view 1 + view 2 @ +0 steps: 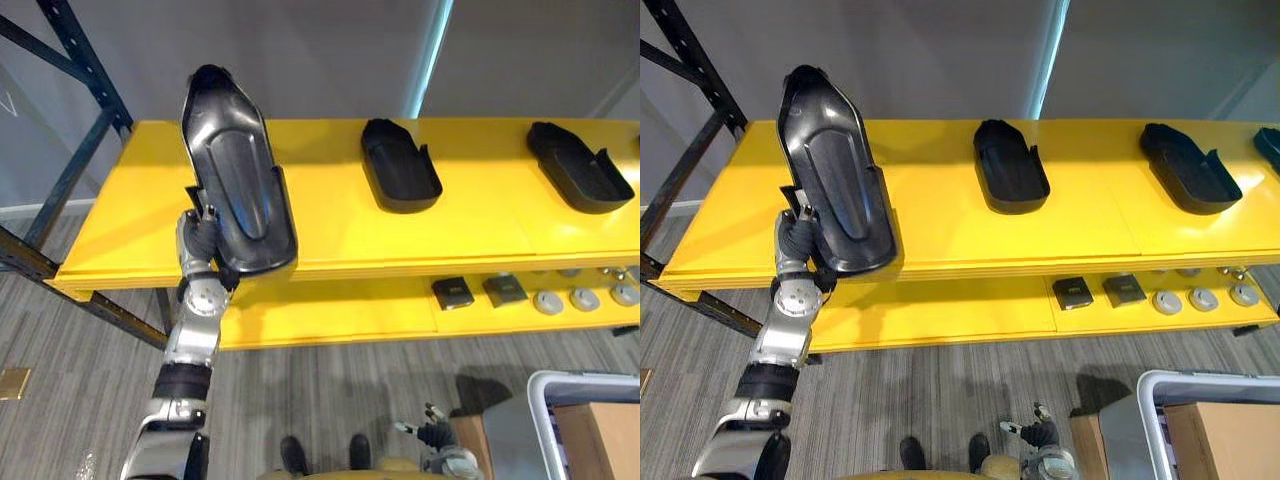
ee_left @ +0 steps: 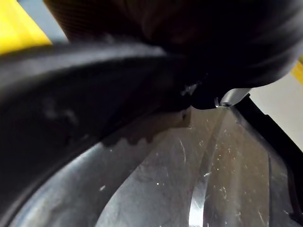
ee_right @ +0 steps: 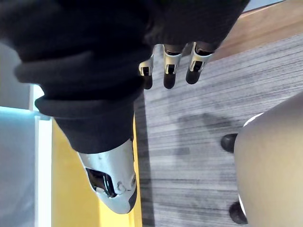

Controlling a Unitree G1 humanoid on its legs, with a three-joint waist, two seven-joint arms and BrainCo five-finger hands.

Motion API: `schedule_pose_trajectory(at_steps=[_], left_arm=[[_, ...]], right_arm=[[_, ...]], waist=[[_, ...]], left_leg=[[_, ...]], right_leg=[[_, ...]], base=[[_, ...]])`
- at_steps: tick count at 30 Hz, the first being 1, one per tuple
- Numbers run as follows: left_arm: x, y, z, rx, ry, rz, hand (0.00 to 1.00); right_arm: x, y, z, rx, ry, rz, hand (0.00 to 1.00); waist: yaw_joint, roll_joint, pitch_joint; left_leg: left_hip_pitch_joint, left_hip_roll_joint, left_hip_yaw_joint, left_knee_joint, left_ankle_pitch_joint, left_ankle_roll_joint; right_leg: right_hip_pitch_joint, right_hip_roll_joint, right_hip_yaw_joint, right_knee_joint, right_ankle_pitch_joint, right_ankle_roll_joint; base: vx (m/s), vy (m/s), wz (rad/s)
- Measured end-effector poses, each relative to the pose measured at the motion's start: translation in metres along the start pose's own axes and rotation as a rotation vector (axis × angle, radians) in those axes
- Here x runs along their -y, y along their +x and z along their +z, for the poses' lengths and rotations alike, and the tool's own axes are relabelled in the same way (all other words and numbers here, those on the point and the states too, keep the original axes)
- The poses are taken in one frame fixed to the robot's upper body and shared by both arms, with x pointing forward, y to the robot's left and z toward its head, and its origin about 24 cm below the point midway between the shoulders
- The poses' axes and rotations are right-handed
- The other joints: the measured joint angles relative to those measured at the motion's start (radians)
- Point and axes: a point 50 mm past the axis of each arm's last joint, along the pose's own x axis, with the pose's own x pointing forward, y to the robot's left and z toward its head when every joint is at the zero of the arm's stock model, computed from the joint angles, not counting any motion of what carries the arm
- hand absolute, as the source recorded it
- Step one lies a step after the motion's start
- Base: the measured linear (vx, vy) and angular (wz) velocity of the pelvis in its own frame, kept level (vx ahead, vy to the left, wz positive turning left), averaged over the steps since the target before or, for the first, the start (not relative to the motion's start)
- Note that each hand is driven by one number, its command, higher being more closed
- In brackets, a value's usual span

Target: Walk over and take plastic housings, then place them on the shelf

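Our left hand (image 1: 198,232) is clamping the black plastic housing (image 1: 238,170) over the yellow shelf (image 1: 450,240); our right hand (image 3: 171,60) is dangling, fingers loose.

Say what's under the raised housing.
The left hand shows beneath the raised housing, by the front edge of the yellow shelf. The housing hides most of the hand and the shelf patch behind.

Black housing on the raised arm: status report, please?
Left hand carries held housing over yellow shelf's front left; grip hidden. Right hand open, low, idle. Shelved housings sit to the right; nothing blocking.
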Motion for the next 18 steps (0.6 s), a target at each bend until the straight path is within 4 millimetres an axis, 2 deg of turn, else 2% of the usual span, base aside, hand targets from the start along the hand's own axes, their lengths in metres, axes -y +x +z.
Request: schedule_pose_trajectory(at_steps=[2, 9, 16, 18], left_arm=[[0.001, 0.004, 0.006, 0.004, -0.005, 0.002, 1.0], [0.006, 0.028, 0.064, 0.148, -0.053, 0.018, 1.0], [-0.008, 0.053, 0.113, 0.252, -0.078, 0.074, 1.0], [-0.013, 0.056, 0.121, 0.27, -0.084, 0.09, 1.0]], right_arm=[[0.0, 0.0, 0.001, 0.005, -0.001, 0.001, 0.0], [-0.006, -0.002, 0.017, 0.086, -0.01, 0.023, 0.0], [-0.015, -0.01, 0.03, 0.181, 0.001, 0.056, 0.0], [-0.017, -0.011, 0.033, 0.197, 0.011, 0.066, 0.0]], waist=[[0.001, -0.002, 0.002], [0.004, -0.017, 0.051], [0.009, -0.022, 0.072], [0.01, -0.021, 0.072]], left_leg=[[-0.02, 0.007, 0.012, 0.001, 0.002, 0.001], [-0.094, 0.016, 0.058, 0.007, 0.018, 0.008], [-0.13, 0.024, 0.086, 0.006, 0.011, 0.007], [-0.136, 0.026, 0.092, 0.006, 0.011, 0.007]], right_leg=[[-0.023, 0.004, 0.011, -0.002, 0.011, -0.003], [-0.113, 0.014, 0.061, -0.004, 0.05, -0.006], [-0.16, 0.019, 0.085, 0.001, 0.066, -0.004], [-0.167, 0.021, 0.089, 0.0, 0.068, -0.005]], base=[[-0.02, -0.01, -0.2], [-0.05, 0.008, -0.2], [-0.03, 0.006, -0.11], [0.01, -0.007, -0.09]])
